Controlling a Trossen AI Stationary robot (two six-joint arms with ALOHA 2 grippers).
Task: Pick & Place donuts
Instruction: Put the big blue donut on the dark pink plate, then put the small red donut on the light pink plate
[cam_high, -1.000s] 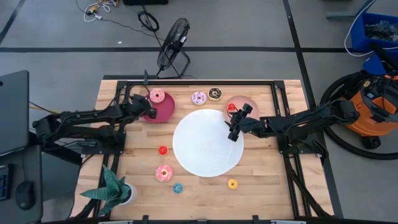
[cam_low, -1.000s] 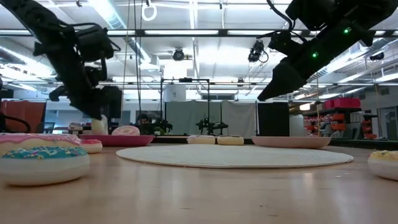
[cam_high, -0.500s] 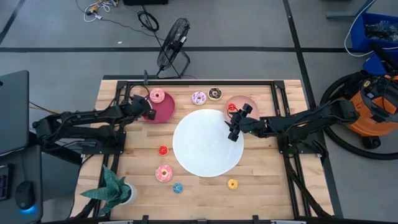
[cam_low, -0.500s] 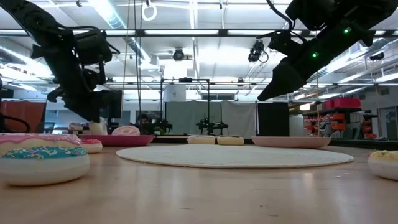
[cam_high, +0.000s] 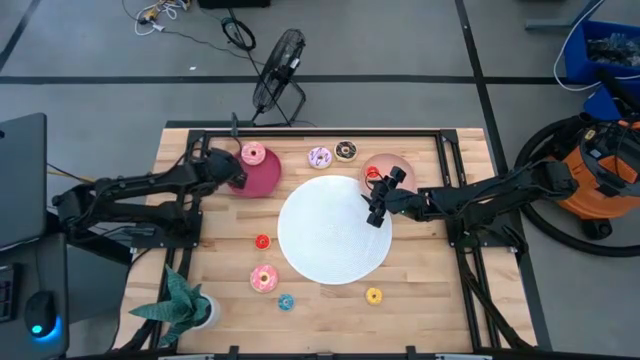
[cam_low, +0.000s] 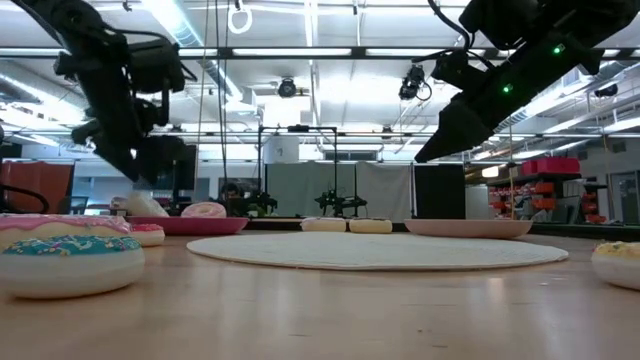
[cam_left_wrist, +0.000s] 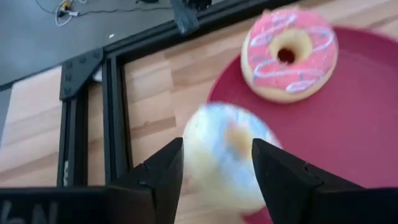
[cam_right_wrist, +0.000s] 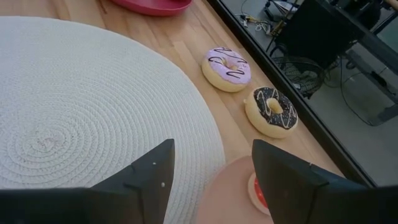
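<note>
White donut (cam_left_wrist: 225, 155) between left end effector (cam_left_wrist: 216, 177) fingers, over crimson plate (cam_left_wrist: 348, 124)

Left tool (cam_left_wrist: 214, 168) open; right tool (cam_right_wrist: 211, 165) open, raised.

The left gripper (cam_low: 125, 170) has lifted off the crimson plate (cam_high: 262, 178), apparently releasing the white donut (cam_left_wrist: 227, 155)

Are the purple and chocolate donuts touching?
Apart. The right wrist view shows bare wood between the purple donut and the chocolate donut.
</note>
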